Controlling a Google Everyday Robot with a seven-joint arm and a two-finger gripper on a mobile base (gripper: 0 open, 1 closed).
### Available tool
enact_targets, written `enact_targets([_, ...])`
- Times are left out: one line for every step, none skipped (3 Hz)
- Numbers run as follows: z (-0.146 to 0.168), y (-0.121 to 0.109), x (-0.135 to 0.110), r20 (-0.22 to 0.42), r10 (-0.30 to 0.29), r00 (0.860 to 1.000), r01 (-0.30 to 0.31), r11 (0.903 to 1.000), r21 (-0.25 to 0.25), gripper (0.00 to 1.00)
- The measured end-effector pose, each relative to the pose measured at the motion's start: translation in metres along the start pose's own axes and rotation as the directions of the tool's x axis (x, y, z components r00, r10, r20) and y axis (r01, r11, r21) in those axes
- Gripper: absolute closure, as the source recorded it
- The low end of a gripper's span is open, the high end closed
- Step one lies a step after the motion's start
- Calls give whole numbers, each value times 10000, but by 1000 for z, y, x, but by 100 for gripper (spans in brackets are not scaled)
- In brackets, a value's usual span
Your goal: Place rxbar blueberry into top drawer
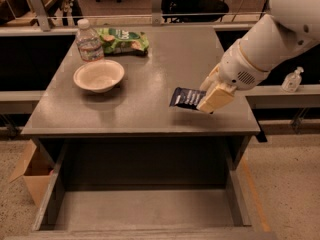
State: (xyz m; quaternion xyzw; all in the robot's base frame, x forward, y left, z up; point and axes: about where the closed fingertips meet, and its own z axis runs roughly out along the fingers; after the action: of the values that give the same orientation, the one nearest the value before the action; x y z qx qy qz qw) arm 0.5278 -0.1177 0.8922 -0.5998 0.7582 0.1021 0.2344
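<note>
The rxbar blueberry is a small dark navy bar with white lettering. It is held a little above the right front part of the grey desk. My gripper comes in from the right on the white arm and is shut on the bar's right end, with its tan fingers over it. The top drawer is pulled open below the desk's front edge, and its grey tray holds nothing.
A white bowl, a water bottle and a green chip bag stand at the desk's back left. A cardboard box sits on the floor at the left. A sanitizer bottle stands at the right.
</note>
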Motion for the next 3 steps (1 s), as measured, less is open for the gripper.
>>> enact_targets([6, 34, -7, 94, -356, 9993, 359, 9985, -418, 100])
enact_targets([17, 65, -11, 131, -573, 9983, 584, 9931, -1019, 100])
enact_targets([32, 90, -14, 42, -682, 9977, 680, 9846, -1613, 100])
